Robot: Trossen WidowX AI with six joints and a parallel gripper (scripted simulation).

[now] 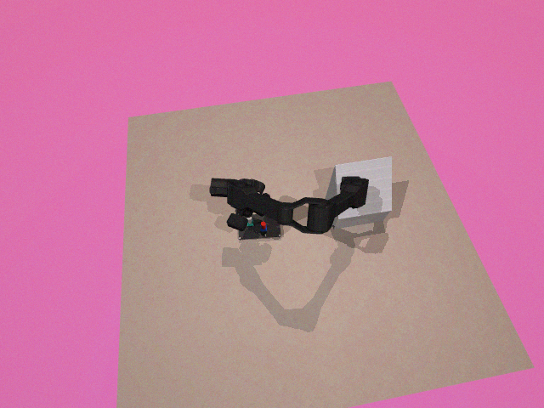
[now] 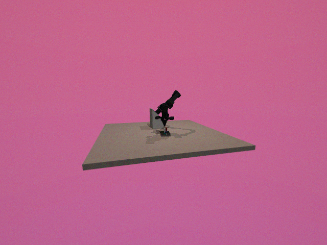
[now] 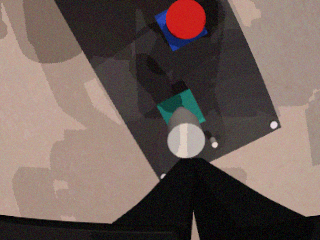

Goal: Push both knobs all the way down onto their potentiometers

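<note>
The dark circuit board (image 1: 272,232) (image 3: 245,95) (image 2: 168,135) stands on the table. On it a white knob (image 3: 186,141) rises over the teal potentiometer (image 3: 172,104) (image 1: 250,223). A red knob (image 3: 186,19) (image 1: 263,223) (image 2: 166,129) stands over the blue potentiometer (image 3: 176,42) (image 1: 263,229). Whether either knob touches its potentiometer is hard to tell. My gripper (image 3: 190,168) (image 2: 164,125) is shut with nothing between the fingers. In the wrist view its tips are right at the near edge of the white knob; whether they touch it is unclear.
The light grey block (image 1: 365,171) (image 2: 156,122) under the arm's base stands away from the board. The arm reaches from it over the board. Small white pins (image 3: 274,125) show at the board's corners. The table (image 1: 197,307) (image 2: 118,142) lies under everything.
</note>
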